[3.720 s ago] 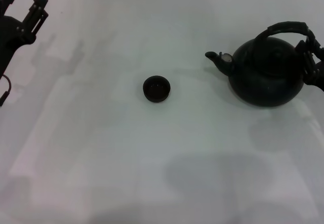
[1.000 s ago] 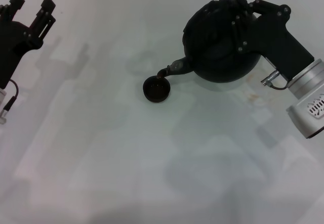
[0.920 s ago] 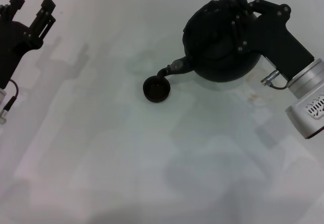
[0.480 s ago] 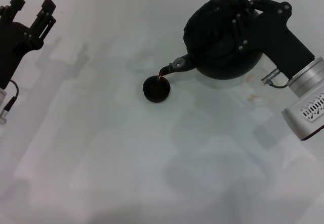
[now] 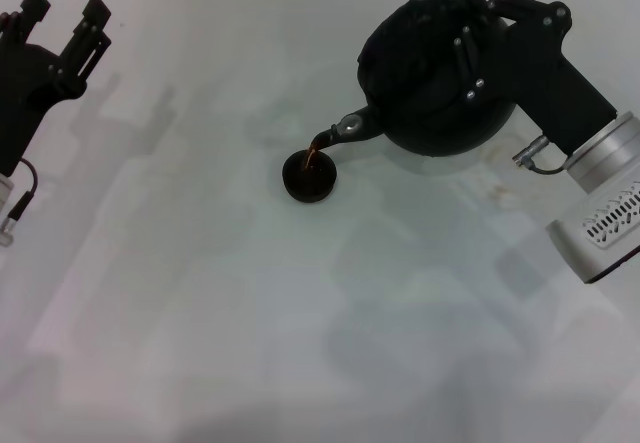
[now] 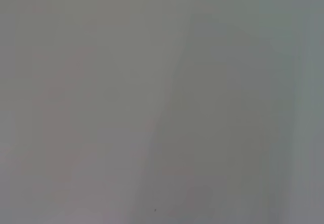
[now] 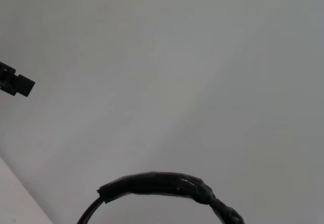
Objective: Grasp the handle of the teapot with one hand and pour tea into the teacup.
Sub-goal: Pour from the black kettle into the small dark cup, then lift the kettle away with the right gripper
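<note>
Right pincer (image 5: pixel 478 25) is clamped on the handle (image 7: pixel 162 183) of the teapot (image 5: pixel 432 88), fingers closed around the loop on the pot's far-right side. The handle itself is barely separable from the black pot and black fingers in the head view; the right wrist view shows it better, as a dark arc cut off at the frame edge.

Teapot hangs directly under and left of the right pincer, off the worktop (image 5: pixel 300 313), tilted spout-down. The spout (image 5: pixel 342 129) points left and toward the robot. A thin brown stream (image 5: pixel 314 148) runs from the spout tip into the teacup (image 5: pixel 309 175).

Teacup sits on the worktop well left of the right pincer and nearer the robot, just under the spout tip. Liquid level in the cup is hard to read — probably some in there.

Left pincer (image 5: pixel 62 11) is parked far left of the cup, fingers apart, holding nothing. Left wrist view shows only blank surface.
</note>
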Available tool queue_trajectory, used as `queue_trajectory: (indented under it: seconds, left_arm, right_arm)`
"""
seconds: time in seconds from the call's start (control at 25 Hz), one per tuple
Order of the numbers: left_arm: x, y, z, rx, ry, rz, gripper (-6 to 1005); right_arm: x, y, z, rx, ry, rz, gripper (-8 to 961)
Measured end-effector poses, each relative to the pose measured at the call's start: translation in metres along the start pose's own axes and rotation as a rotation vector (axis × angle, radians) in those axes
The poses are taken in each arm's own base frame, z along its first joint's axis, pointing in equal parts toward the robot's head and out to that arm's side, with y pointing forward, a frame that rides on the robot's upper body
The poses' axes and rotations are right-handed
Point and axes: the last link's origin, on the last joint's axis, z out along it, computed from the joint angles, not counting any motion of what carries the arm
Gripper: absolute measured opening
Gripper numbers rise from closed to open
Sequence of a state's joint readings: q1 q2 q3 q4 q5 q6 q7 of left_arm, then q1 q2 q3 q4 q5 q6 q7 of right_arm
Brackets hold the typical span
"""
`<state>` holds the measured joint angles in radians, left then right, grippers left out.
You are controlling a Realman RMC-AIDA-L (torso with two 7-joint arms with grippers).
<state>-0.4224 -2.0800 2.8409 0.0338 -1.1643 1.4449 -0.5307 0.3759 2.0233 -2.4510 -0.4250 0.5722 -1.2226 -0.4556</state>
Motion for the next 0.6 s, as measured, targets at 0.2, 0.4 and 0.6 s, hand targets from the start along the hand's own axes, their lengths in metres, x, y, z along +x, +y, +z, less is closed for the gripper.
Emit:
queue_trajectory:
  seconds: [0.2,0.4,0.6]
  left_arm:
    - [-0.0001,0.0,-0.0002,0.0,0.0,0.0,774]
    - [-0.0001,0.0001,-0.0002,0.0,0.0,-0.001,774]
    - [-0.0003,0.0008,0.0001,-0.001,0.001,-0.005,774]
  right_arm:
    - [-0.0002,0.0,0.0,0.0,-0.002,-0.006,119]
    - [-0.0004,-0.0001,0.0,0.001,-0.002,-0.014,117]
    - [-0.0003,-0.0001,0.0,0.001,-0.002,-0.014,118]
